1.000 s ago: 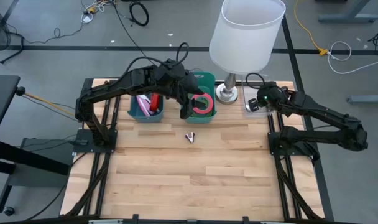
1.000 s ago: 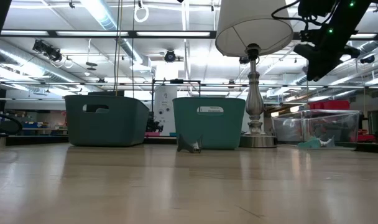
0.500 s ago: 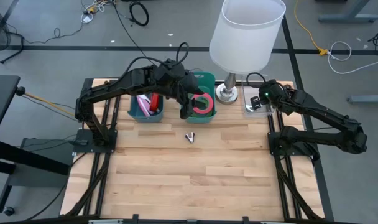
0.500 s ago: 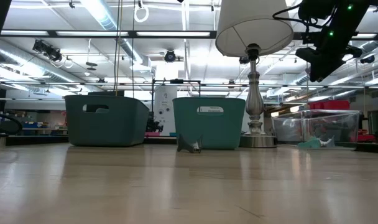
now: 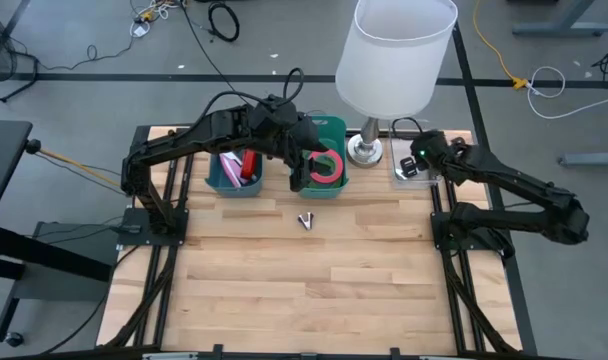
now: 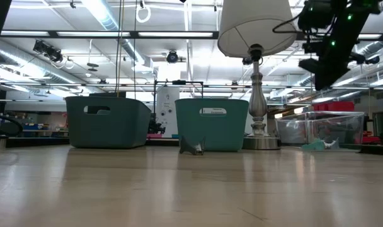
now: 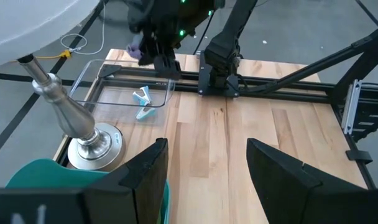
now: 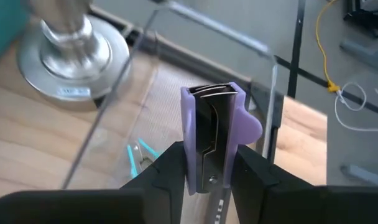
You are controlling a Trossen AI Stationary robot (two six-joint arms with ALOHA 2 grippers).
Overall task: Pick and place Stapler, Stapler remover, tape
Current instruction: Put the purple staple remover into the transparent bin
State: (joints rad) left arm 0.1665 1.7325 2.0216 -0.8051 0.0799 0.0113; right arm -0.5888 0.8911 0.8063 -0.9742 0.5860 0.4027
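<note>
Right now your right gripper (image 8: 201, 171) is clamped on the purple staple remover (image 8: 211, 140), held upright between its jaws above the clear plastic tray (image 8: 176, 81); your left gripper (image 7: 204, 165) stands apart, empty, over the teal bin (image 5: 322, 168)

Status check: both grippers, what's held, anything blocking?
Right gripper shut on purple staple remover, above clear tray. Left gripper open, empty, over teal bin with red tape. Lamp stands close by.
</note>
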